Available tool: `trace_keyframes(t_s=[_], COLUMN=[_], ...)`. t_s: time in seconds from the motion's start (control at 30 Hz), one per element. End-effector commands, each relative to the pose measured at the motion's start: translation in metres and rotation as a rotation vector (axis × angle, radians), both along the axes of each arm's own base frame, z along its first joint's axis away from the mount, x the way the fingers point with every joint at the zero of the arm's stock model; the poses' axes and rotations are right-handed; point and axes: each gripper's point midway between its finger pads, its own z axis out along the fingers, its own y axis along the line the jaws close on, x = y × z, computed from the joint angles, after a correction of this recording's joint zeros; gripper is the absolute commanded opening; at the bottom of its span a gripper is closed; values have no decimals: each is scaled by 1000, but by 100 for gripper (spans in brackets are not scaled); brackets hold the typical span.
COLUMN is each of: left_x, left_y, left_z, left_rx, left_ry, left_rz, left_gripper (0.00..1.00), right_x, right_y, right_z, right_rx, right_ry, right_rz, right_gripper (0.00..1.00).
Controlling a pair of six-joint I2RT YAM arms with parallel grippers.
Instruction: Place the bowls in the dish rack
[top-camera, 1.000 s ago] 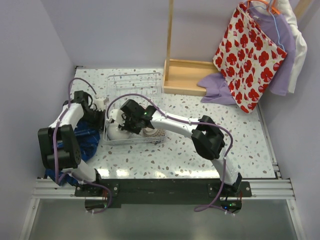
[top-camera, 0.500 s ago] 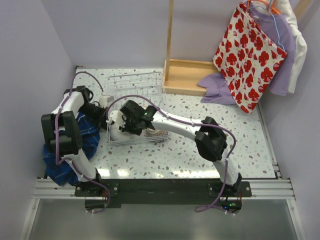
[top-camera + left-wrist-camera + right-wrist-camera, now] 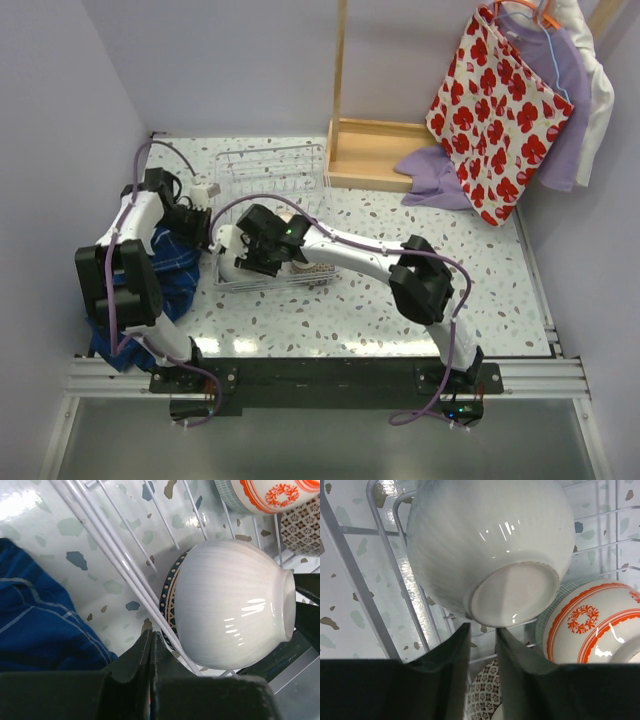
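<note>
The clear wire dish rack point(image 3: 270, 165) stands left of centre. A white bowl point(image 3: 485, 535) lies tipped on its side in the rack's near-left corner point(image 3: 235, 605), foot toward my right gripper point(image 3: 482, 629). That gripper is open by a narrow gap, its tips just under the bowl's foot and nothing between them. Beside the white bowl are a red-orange patterned bowl point(image 3: 590, 625) and a brown net-patterned bowl point(image 3: 487, 695). My left gripper point(image 3: 151, 632) is shut and empty, just outside the rack's left rim wire point(image 3: 125, 565). From above, the right gripper point(image 3: 243, 262) reaches into the rack.
A blue cloth point(image 3: 165, 275) lies left of the rack under the left arm. A shallow wooden box point(image 3: 375, 150) with an upright post sits at the back, a purple cloth point(image 3: 440, 180) and a red-flowered bag point(image 3: 500, 110) to its right.
My right gripper's jaws have parted, leaving the white bowl resting in the rack. The left arm has swung up and back along the rack's left side.
</note>
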Motion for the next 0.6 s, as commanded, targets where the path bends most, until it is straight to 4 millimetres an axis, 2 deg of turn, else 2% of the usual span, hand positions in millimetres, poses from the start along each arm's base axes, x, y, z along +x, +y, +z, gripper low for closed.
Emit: trace_keyframes(t_s=[0.0,0.07,0.2,0.37,0.47,0.5,0.57], left_x=[9,15,28,41,50,54,60], left_y=[10,17,31,42,45,42,37], left_z=[11,18,34,49,68,82,98], left_rx=[61,105,178,229,239,223,197], left_ry=[-82,-123,-200,-274,-349,-395,-457], left_rz=[66,88,160,224,248,245,227], left_gripper=[8,14,24,28,28,28,28], right_x=[5,4,12,21,22,22,22], right_y=[20,4,-21,-34,-40,-43,-50], right_z=[60,56,50,64,77,76,87], right_rx=[151,102,34,45,60,55,78], right_ry=[-153,-155,-116,-153,-172,-171,-171], right_rz=[34,41,-15,-37,-43,-46,-62], right_gripper=[51,60,63,64,64,64,64])
